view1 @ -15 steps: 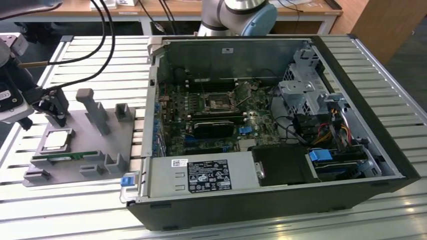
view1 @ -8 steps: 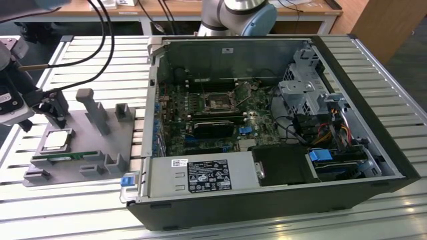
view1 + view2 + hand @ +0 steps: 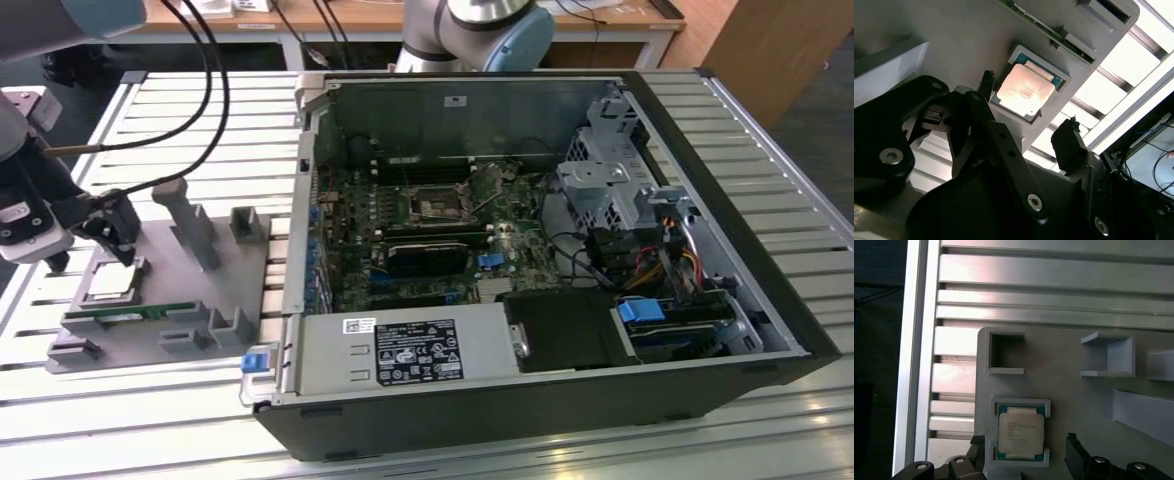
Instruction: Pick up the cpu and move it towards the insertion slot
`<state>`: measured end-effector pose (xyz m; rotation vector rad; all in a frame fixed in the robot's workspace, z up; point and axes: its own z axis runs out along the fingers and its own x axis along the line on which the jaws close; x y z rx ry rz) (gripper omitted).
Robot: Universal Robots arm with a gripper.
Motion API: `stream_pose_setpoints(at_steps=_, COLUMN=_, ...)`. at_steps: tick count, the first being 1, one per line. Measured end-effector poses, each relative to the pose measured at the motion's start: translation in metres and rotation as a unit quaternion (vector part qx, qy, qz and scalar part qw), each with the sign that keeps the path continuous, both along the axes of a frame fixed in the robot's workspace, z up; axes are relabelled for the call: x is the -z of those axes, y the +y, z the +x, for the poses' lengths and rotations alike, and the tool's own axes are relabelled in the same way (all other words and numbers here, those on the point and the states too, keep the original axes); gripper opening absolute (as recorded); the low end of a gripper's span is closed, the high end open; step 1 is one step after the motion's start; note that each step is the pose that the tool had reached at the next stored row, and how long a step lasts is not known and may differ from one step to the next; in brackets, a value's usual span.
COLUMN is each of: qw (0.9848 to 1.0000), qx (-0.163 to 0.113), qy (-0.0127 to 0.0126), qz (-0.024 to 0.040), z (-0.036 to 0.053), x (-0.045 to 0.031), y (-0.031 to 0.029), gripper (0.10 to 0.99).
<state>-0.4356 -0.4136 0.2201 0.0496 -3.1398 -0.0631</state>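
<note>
Your slatted tabletop carries the open case, which lies on its side towards the exterior view's right with the motherboard exposed inside. Just beside the case, on the exterior view's left, you have the grey fixture, a flat plate with upright posts and pockets. Your gripper hangs over the end of that fixture farthest from the case. In both wrist views you can see the jaws spread wide and holding nothing. The black fingers stand one on either side of the fixture's square recess, outside its raised walls. From these views you cannot tell how high the fingertips are above the plate. The slot is a dark square in a silvery frame near the middle of the motherboard, just beyond a long black card as the exterior view looks at it. The cpu lies flat in the fixture's recess with its silvery top up. It sits between the open jaws and is untouched as far as you can see, well apart from the slot. A thin green memory stick lies in the fixture just beside the recess, on the side nearer the exterior camera.
</note>
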Motion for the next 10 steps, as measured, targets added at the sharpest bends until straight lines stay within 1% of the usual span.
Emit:
stream_pose_setpoints(at_steps=7, qw=1.0, qx=0.0, qy=0.0001, qz=0.0, z=0.0, x=0.0122, y=-0.0001, gripper=0.741)
stream_pose_setpoints(at_steps=10, qw=1.0, qx=0.0, qy=0.0001, qz=0.0, z=0.0, x=0.0162, y=-0.0001, gripper=0.741)
